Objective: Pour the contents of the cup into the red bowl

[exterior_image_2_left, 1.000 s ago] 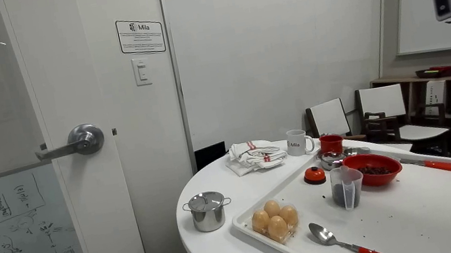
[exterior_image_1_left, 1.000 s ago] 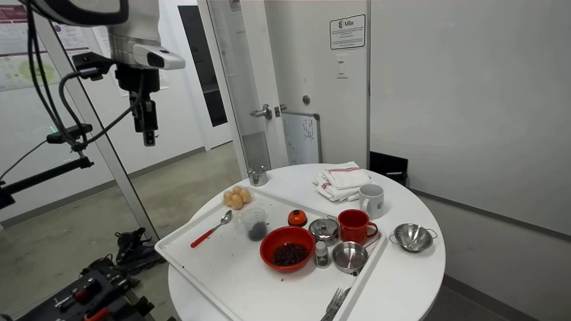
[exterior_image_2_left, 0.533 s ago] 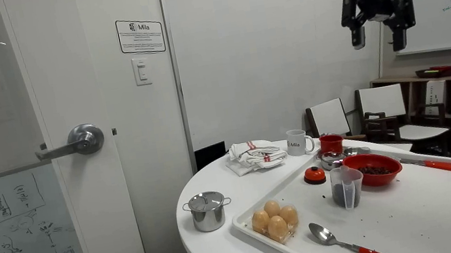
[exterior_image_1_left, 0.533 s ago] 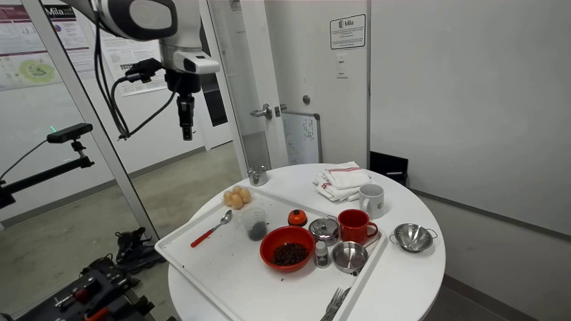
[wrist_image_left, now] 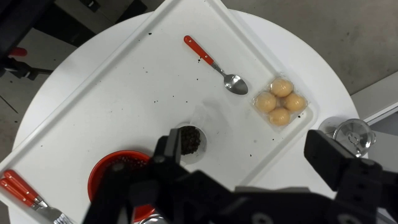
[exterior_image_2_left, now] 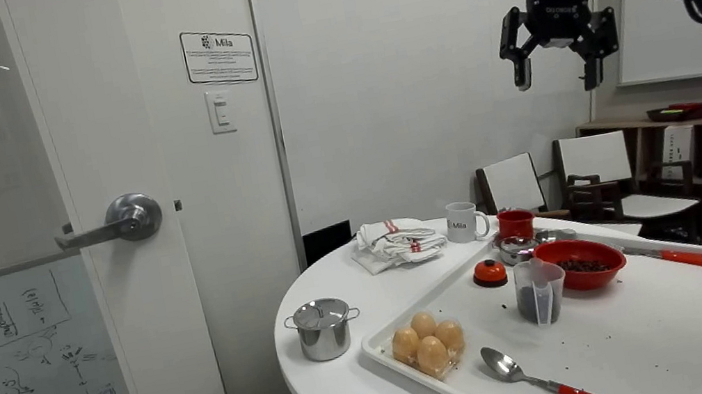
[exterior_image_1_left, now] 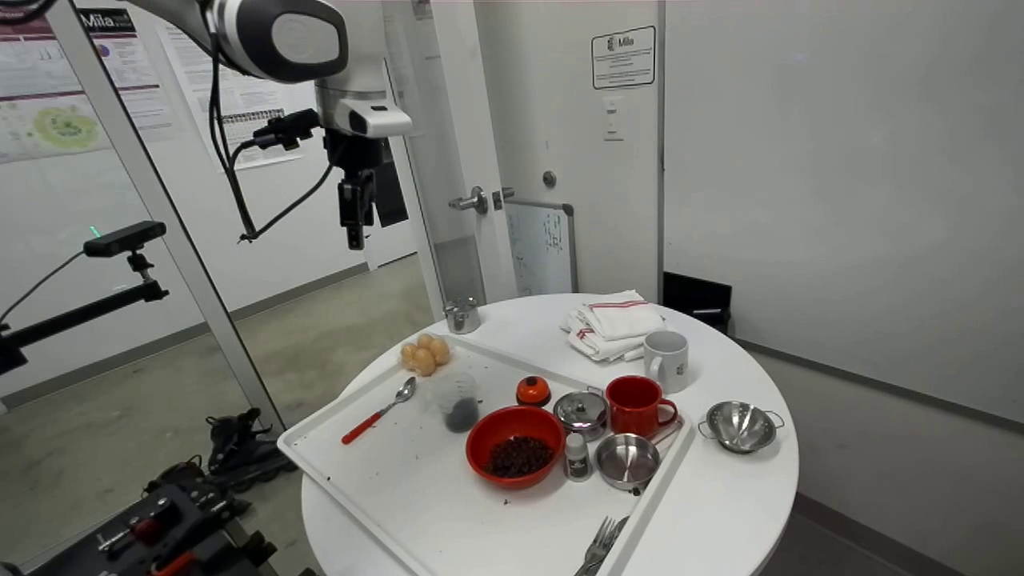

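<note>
Much free tray [wrist_image_left: 124, 102] between clear cup [exterior_image_2_left: 541, 291] and one edge [wrist_image_left: 90, 81]

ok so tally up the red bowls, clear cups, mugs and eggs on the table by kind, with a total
Red bowl: 1
Clear cup: 1
Mugs: 2, the red mug and the light grey mug
Eggs: 4, in a clear pack
Total: 8
</note>
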